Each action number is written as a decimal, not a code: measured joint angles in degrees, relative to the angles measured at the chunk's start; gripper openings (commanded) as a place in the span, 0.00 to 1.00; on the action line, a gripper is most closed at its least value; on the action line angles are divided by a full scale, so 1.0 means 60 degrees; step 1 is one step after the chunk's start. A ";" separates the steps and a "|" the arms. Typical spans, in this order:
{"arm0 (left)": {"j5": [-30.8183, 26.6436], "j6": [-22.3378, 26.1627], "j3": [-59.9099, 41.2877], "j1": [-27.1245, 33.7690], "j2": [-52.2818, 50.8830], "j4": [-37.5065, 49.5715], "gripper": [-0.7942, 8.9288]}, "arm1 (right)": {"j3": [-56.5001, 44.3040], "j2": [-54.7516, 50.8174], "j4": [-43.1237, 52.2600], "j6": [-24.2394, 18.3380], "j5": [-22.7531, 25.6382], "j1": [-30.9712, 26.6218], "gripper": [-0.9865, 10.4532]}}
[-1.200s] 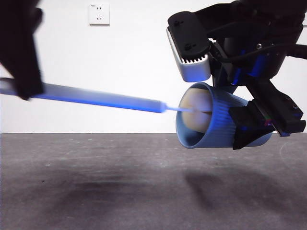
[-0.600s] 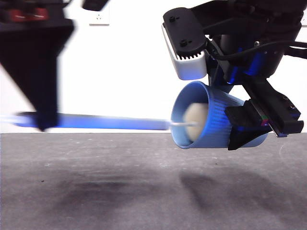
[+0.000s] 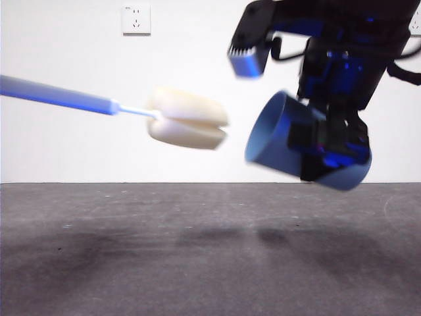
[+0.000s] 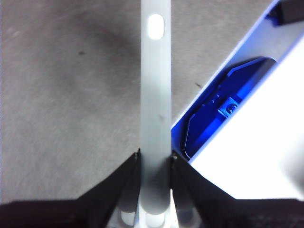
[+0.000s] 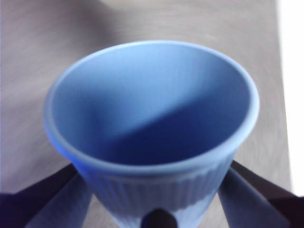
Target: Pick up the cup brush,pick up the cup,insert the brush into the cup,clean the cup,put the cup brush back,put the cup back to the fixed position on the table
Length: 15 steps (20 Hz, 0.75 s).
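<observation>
The dark grey, scuffed matte table (image 3: 197, 257) fills the nearest part of the front view, with soft shadows lying on it below the two raised things.

Above the table, well clear of its surface, hangs the blue ribbed plastic cup (image 3: 289, 141). It is tipped on its side, its open mouth turned toward the brush and slightly upward, its base pointing away and lower. The right gripper (image 3: 322, 148) comes down from the dark arm above and clasps the cup around its ribbed body; in the right wrist view its two black jaws press against opposite sides of the cup (image 5: 152, 137), just below the smooth rim band, and the inside of the cup is bare blue.

Beside the cup's mouth, apart from it and at about the same height above the table, floats the rounded cream-yellow sponge head of the cup brush (image 3: 187, 118). The head is wholly outside the cup. Its long slim grey handle runs away from the cup, rising slightly, to the edge of the front view. The left gripper (image 4: 154, 159) is out of the front view; in the left wrist view its black jaws pinch the grey handle (image 4: 156, 95) between them, the handle running straight out over the table.

Behind everything stands a plain white wall with a white power socket (image 3: 136, 18) high above the brush handle.
</observation>
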 measured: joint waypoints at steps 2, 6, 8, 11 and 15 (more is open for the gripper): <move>-0.0517 -0.0546 0.0000 0.0000 -0.0189 0.0157 0.07 | 0.0022 -0.0528 0.0084 0.1133 -0.0015 -0.0321 0.07; -0.1953 -0.2138 -0.0033 0.0091 -0.0109 0.1931 0.07 | 0.0102 -0.1843 0.0062 0.3432 -0.0426 -0.0546 0.07; -0.1960 -0.2714 -0.0146 0.0375 0.0270 0.3421 0.07 | 0.0113 -0.2623 0.0062 0.4371 -0.1100 -0.0546 0.07; -0.1956 -0.2973 -0.0149 0.1100 0.1362 0.4838 0.07 | 0.0120 -0.3559 0.0062 0.5493 -0.2044 -0.0546 0.07; -0.1432 -0.3085 -0.0153 0.1993 0.3315 0.6790 0.07 | 0.0120 -0.4495 0.0011 0.6488 -0.2871 -0.0546 0.07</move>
